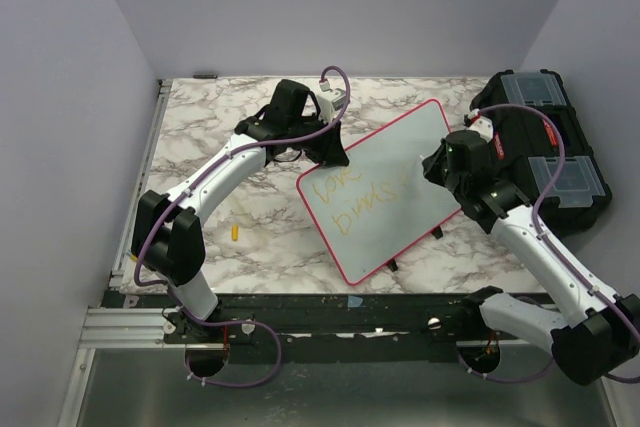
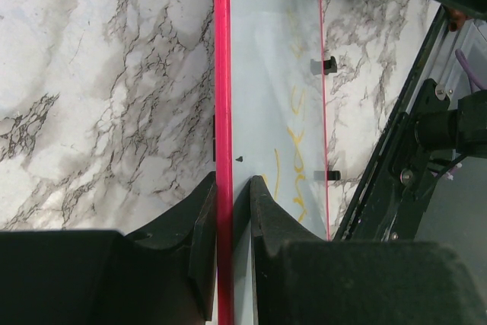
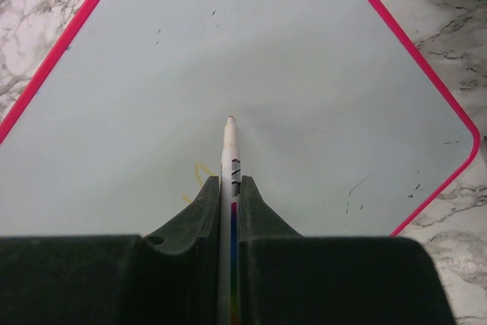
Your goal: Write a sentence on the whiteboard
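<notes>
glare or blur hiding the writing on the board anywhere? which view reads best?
Top external: even light, sentence faint but traceable on the whiteboard. Left wrist: board steeply foreshortened, strokes squashed, left gripper dark and soft. Right wrist: small glare at the board's top edge; marker sharp in the right gripper, only one yellow stroke shows.

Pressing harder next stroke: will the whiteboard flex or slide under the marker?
Likely stiff: the whiteboard looks flat, its pink rim straight. Its glossy face probably lets the marker tip skid easily. Thin and seemingly light, it might slide on the marble table, though the left end effector, shut on its rim, should steady it.
</notes>
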`<state>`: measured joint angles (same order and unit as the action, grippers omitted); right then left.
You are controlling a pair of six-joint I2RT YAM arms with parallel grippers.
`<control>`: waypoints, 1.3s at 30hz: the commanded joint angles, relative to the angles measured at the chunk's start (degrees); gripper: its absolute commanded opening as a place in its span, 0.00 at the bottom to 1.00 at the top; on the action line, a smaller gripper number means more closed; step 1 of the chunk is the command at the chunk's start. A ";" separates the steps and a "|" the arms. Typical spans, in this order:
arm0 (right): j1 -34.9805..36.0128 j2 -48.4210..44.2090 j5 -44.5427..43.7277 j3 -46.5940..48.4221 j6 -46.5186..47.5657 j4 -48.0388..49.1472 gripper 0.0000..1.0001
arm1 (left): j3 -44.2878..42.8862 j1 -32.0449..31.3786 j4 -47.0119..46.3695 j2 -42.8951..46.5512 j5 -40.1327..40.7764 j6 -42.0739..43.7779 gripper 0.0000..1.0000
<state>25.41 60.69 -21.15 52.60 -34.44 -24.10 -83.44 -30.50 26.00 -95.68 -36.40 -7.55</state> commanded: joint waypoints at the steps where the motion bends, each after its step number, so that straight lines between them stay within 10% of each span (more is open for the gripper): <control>1: -3.17 0.40 8.41 0.41 0.53 3.12 0.01 | 0.69 -0.87 -0.44 1.94 1.04 5.53 0.00; 39: -7.74 -0.72 20.74 -7.56 -0.41 5.07 0.01 | 0.93 -0.88 -0.60 2.53 1.20 5.57 0.00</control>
<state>17.61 60.47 -4.93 47.22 -34.48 -17.41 -83.05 -30.50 26.22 -95.46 -36.38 -7.57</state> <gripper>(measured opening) 0.118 0.187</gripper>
